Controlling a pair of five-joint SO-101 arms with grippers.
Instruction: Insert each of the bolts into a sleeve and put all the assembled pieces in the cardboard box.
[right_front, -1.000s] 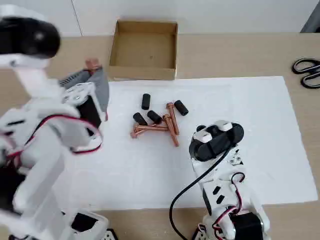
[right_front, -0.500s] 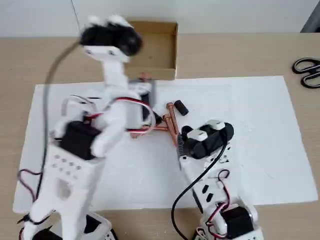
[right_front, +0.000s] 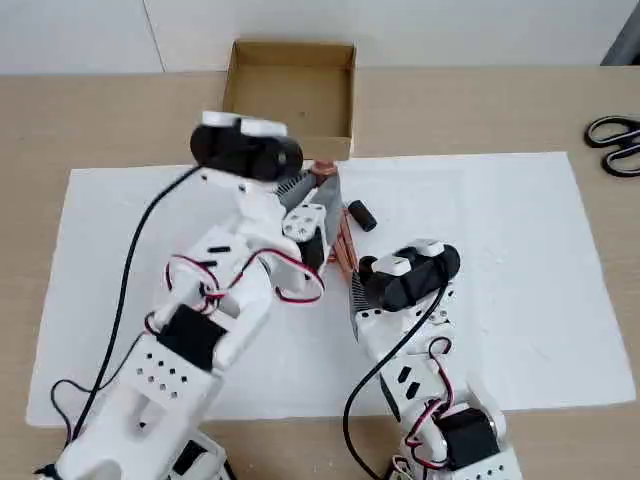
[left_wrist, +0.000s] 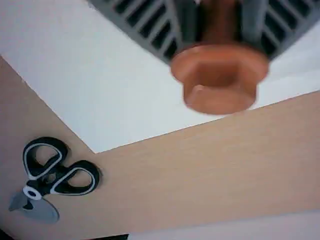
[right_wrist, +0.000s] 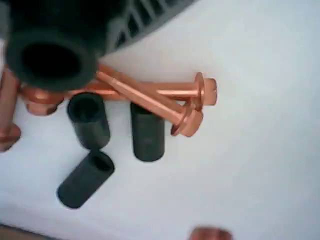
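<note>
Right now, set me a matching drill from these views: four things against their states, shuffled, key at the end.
Things:
1. left gripper
2. right gripper
3. scissors
4. cardboard box

States:
a. fingers shut on a black sleeve
b. lying on the bare table, off the white sheet
c. fingers shut on a copper bolt
d. open-topped, at the sheet's far edge

Pairs: 1-c, 2-a, 3-b, 4-d

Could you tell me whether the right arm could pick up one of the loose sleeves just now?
Probably not: its hand is shut on a sleeve, though the loose sleeves lie uncovered nearby.
</note>
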